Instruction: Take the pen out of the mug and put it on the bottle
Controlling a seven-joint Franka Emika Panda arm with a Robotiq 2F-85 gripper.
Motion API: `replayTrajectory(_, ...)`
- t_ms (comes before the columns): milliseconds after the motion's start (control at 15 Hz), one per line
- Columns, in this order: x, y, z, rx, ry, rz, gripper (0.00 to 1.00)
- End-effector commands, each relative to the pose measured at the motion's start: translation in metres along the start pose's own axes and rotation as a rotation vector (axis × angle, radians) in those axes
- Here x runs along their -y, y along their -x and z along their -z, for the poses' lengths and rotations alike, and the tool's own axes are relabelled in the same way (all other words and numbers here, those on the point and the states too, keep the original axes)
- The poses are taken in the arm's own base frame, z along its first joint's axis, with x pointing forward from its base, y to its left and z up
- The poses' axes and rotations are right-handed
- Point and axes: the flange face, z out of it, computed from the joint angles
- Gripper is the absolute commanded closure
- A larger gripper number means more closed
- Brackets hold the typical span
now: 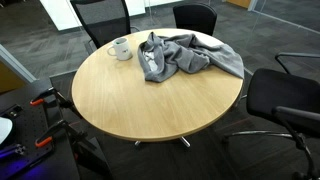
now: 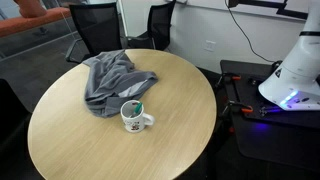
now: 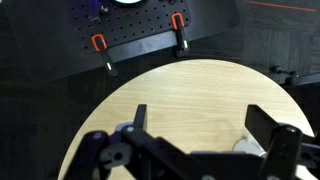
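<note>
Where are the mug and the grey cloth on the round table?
mug (image 2: 131,121): in an exterior view, on its white side wall.
grey cloth (image 2: 110,78): in an exterior view, on its middle folds.

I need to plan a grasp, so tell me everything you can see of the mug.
The mug is white, ceramic-looking, with a dark print on its side and one handle. It stands upright on the round wooden table, beside the crumpled grey cloth; contact is unclear. A greenish item, likely the pen, shows in its mouth.
</note>
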Motion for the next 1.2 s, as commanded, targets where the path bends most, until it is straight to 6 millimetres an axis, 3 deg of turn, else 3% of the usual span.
replayTrajectory(0, 0.000, 0.000, 0.000, 0.001, 0.000, 0.000, 0.00)
replayTrajectory(333, 0.000, 0.000, 0.000, 0.000, 0.000, 0.000, 0.00)
replayTrajectory(467, 0.013, -0.002, 0.004, -0.015, 0.033, 0.003, 0.00)
replayTrajectory(733, 0.061, -0.008, 0.008, -0.051, 0.141, 0.054, 0.00)
replayTrajectory(1133, 0.152, -0.030, -0.002, -0.163, 0.396, 0.142, 0.00)
